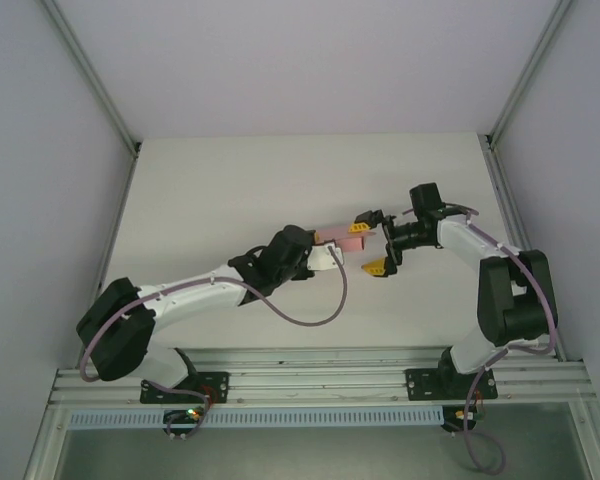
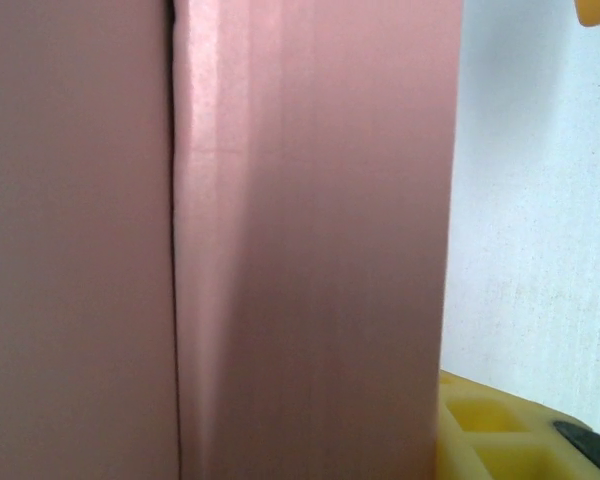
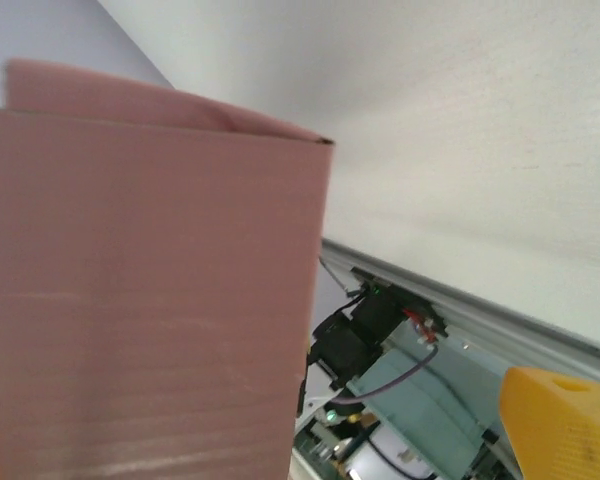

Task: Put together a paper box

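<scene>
The paper box [image 1: 348, 240] is pink card, partly folded and held above the middle of the table. My left gripper [image 1: 327, 251] is shut on its left end. In the left wrist view the paper box [image 2: 310, 250] covers most of the frame, with a seam running down its left part, and one yellow finger [image 2: 495, 438] shows at the lower right. My right gripper [image 1: 372, 243] is open, its yellow fingers spread wide on either side of the box's right end. In the right wrist view the paper box [image 3: 150, 300] stands at the left, and a yellow fingertip [image 3: 565, 415] is far off at the lower right.
The white table [image 1: 280, 180] has free room on all sides of the box. An aluminium rail [image 1: 320, 378] carries the arm bases along the near edge. Frame posts [image 1: 90, 75] and white walls close in the left, right and back sides.
</scene>
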